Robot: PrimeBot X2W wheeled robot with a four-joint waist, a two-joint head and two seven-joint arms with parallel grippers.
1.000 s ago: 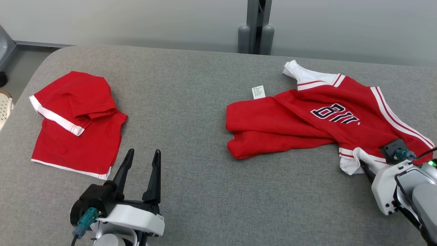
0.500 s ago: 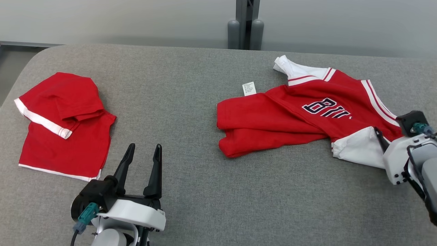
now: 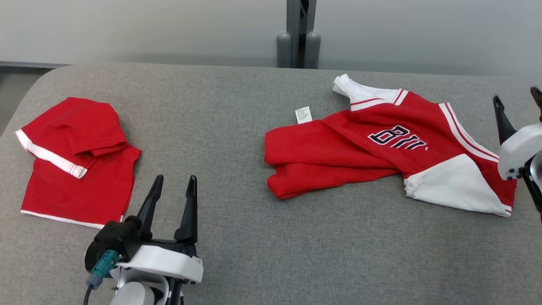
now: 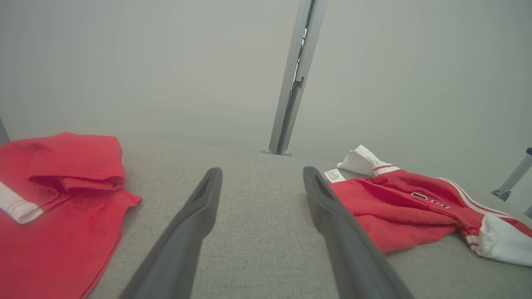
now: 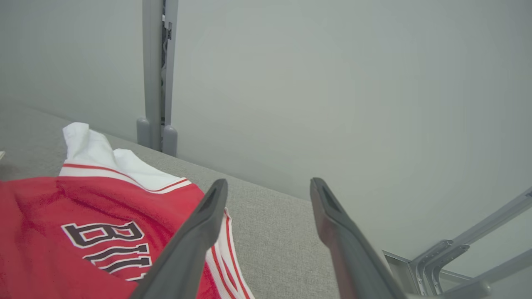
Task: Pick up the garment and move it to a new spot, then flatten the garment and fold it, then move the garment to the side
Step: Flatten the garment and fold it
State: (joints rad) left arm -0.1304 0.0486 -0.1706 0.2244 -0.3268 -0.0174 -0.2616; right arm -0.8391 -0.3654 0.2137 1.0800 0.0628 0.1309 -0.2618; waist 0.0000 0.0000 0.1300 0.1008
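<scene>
The garment [image 3: 381,148], a red jersey with white sleeves and dark lettering, lies rumpled on the right half of the grey table [image 3: 237,110]. Its near white sleeve [image 3: 455,188] is spread flat and a care label [image 3: 303,115] sticks out at its left. The jersey also shows in the left wrist view [image 4: 407,203] and the right wrist view [image 5: 91,224]. My right gripper [image 3: 517,101] is open and empty, raised just right of the jersey; in its own view [image 5: 269,182] it points past the table's far edge. My left gripper [image 3: 175,181] is open and empty at the near left, also seen as [image 4: 262,172].
A second red garment [image 3: 74,161] with white trim lies folded at the table's left, just beyond my left gripper. A grey post [image 3: 298,38] stands behind the far edge against a pale wall. A metal frame [image 5: 453,257] is off the table's right end.
My right gripper has let go of the jersey's near white sleeve, opened fully and risen away to the right. The sleeve now lies spread flat. The head camera has shifted slightly.
</scene>
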